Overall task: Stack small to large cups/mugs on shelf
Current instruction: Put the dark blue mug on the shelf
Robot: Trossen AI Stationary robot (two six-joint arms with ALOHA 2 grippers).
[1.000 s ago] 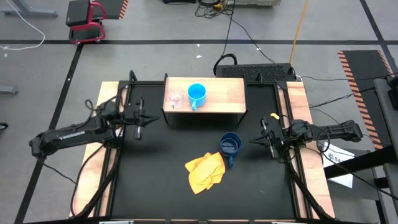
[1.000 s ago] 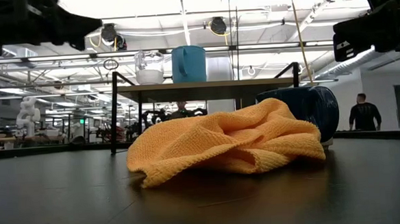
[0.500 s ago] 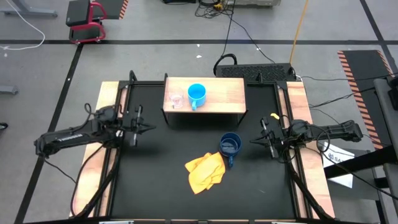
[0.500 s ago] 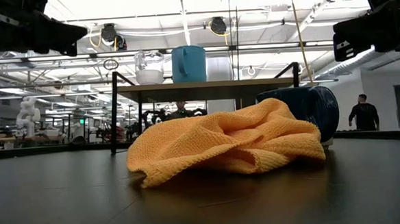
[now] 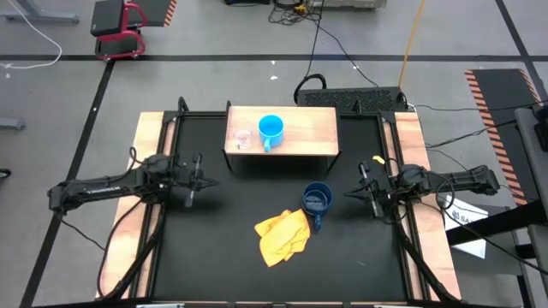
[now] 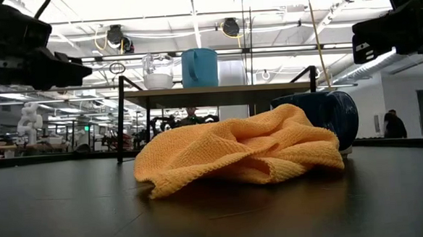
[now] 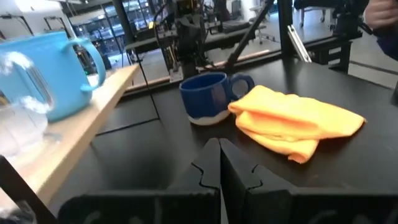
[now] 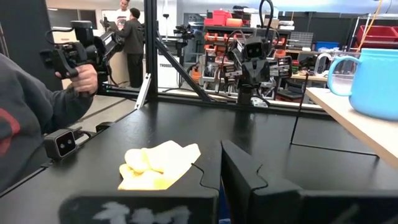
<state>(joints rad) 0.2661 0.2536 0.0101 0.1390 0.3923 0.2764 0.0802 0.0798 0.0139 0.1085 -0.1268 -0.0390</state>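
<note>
At the left side of the table: left hand (image 5: 200, 179), fingers closed, empty. Right hand (image 5: 358, 192) closed, right of dark blue mug (image 5: 318, 201) on tabletop (image 5: 214, 257). Glass cup (image 5: 243, 137), light blue mug (image 5: 271, 131) atop shelf.

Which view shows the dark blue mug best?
The left wrist view: the dark blue mug shows whole, handle included. The high view shows it only from above; the low view has it half behind the yellow cloth.

yellow cloth (image 5: 282, 236) crumpled on black table (image 5: 223, 257) (front centre) | red stool (image 5: 120, 26) on floor beyond
</note>
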